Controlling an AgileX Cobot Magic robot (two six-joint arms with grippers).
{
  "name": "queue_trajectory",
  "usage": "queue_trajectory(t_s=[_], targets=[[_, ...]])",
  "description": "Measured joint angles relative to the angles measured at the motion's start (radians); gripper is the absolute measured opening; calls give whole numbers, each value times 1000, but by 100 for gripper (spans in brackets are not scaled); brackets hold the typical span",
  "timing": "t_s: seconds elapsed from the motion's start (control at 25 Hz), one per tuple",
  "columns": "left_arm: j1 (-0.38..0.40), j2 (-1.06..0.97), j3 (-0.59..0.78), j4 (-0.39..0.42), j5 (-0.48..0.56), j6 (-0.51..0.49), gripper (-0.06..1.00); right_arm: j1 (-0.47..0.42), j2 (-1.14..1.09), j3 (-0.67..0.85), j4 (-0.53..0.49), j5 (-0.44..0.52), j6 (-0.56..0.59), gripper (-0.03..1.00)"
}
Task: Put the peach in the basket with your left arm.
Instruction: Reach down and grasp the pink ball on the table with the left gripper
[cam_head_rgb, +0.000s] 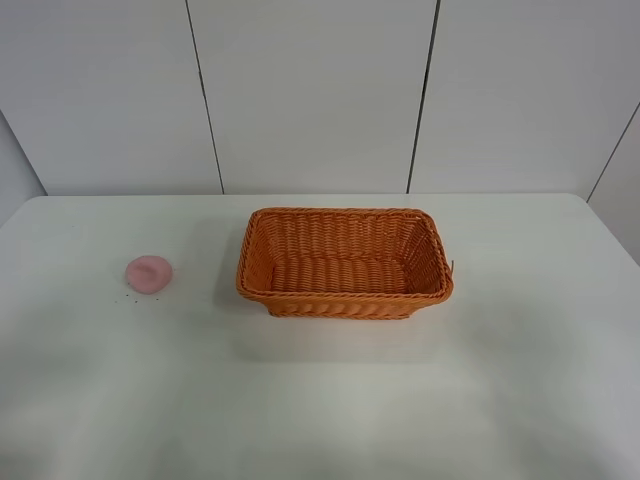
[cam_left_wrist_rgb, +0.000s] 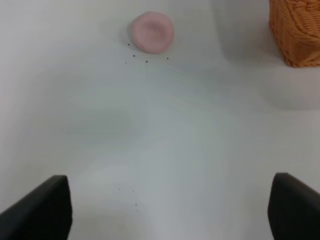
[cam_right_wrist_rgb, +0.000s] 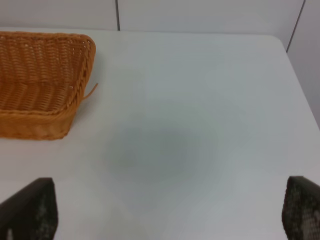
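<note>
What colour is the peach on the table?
Pale pink. The peach shows best in the left wrist view, lying on the white table.

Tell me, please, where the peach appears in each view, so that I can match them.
Exterior high: peach on the table, left of the basket, apart from it.
Left wrist: peach ahead of the open left gripper; basket corner also in view.
Right wrist: no peach; only the basket's end shows.
Shared landmark: the basket.

High camera looks down, wrist cameras low — all share basket (cam_head_rgb: 345, 305)
</note>
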Motion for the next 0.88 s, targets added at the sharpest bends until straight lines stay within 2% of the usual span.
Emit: queue_trajectory(t_s=[0.48, 0.64, 0.88], targets=[[0, 19, -10, -1, -1, 0, 82, 0, 0, 0, 0, 0, 0, 69], [0, 198, -81, -19, -9, 0, 82, 0, 0, 0, 0, 0, 0, 69], [0, 643, -241, -26, -81, 0, 82, 0, 0, 0, 0, 0, 0, 69]])
